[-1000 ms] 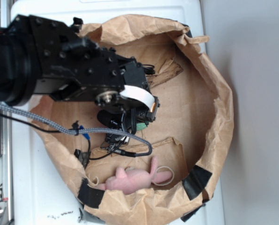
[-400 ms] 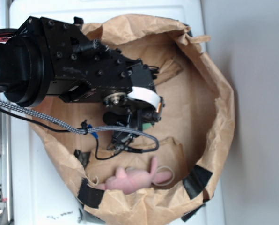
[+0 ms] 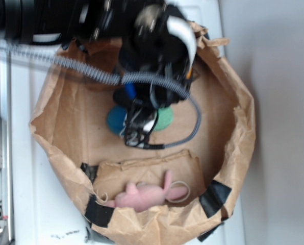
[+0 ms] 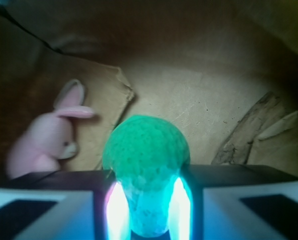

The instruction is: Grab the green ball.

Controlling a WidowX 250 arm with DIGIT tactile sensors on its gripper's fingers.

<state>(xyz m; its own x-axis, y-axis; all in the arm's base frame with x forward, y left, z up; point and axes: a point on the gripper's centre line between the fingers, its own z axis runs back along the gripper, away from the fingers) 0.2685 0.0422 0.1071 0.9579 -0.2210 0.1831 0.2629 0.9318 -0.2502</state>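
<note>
Wrist view showed the claw [image 4: 148,210] clamped narrowly on the small mint-green knitted-looking ball [image 4: 145,157], which sat between its fingers, so the lift likely needed a steady, straight rise, keeping clear of the pink plush rabbit [image 4: 44,140] off to one side.

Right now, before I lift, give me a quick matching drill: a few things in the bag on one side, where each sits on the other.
Things:
1. green ball
2. blue ball
3. pink bunny
4. black tape

Places:
A. on the paper bag's rim
B. lying on the folded flap
C. between the jaws
D. on the bag floor, partly under the arm

Pairs: 1-C, 2-D, 3-B, 4-A
</note>
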